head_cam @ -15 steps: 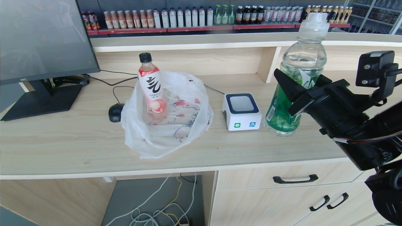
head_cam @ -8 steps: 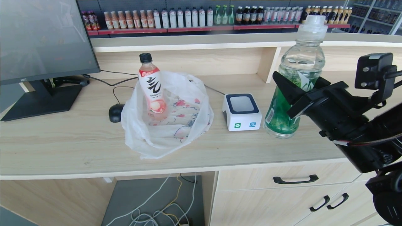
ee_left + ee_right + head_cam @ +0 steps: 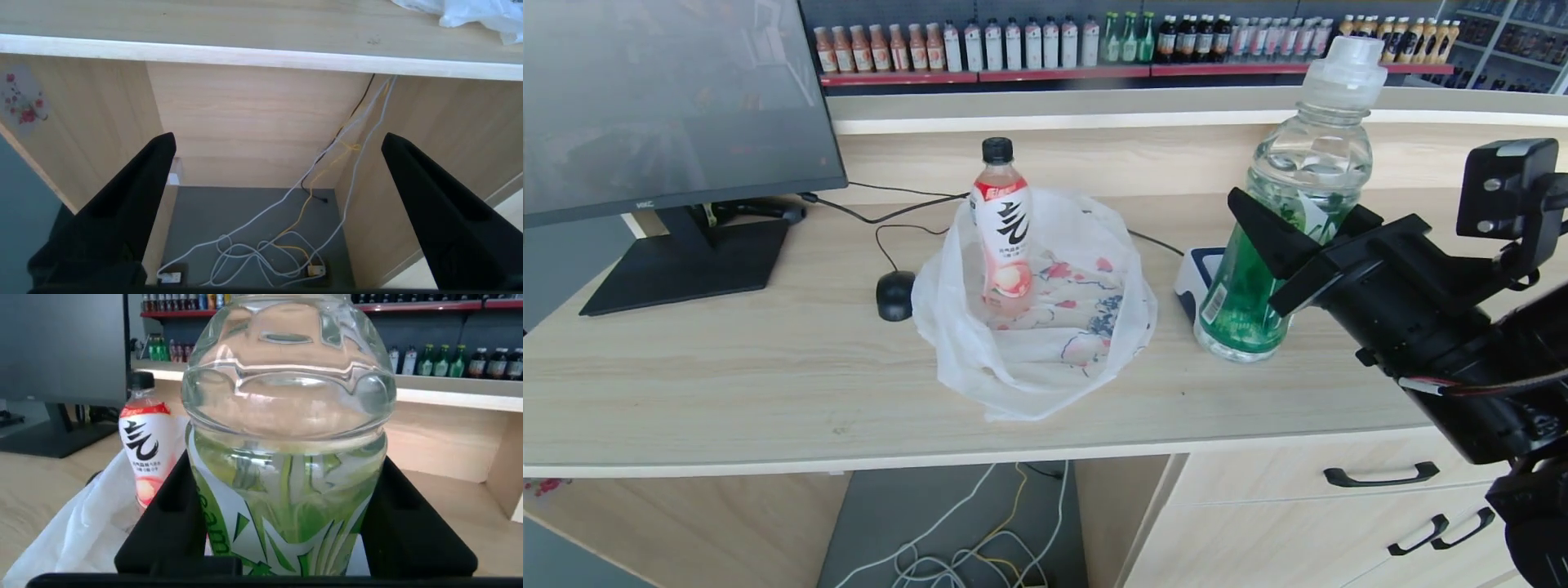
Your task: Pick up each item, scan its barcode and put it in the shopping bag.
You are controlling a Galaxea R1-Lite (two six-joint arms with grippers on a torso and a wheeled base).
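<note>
My right gripper (image 3: 1294, 245) is shut on a clear bottle with a green label (image 3: 1270, 245), held upright just above the counter, in front of the white barcode scanner (image 3: 1194, 273). The same green-label bottle (image 3: 286, 457) stands close up between my right fingers (image 3: 159, 514). A pink drink bottle with a black cap (image 3: 1005, 233) stands upright inside the white plastic shopping bag (image 3: 1045, 343) at mid-counter; the pink bottle (image 3: 145, 457) and bag (image 3: 73, 539) show behind the held bottle. My left gripper (image 3: 278, 204) hangs open below the counter edge, holding nothing.
A monitor (image 3: 670, 106) on its black stand (image 3: 694, 261) sits at the counter's left, with a black mouse (image 3: 894, 294) and cables beside the bag. Drawers with black handles (image 3: 1379, 475) lie below at right. Loose cables (image 3: 270, 245) lie under the counter.
The head camera has shifted, so the whole scene sits further right. My right gripper has carried the green-label bottle leftwards, in front of the scanner.
</note>
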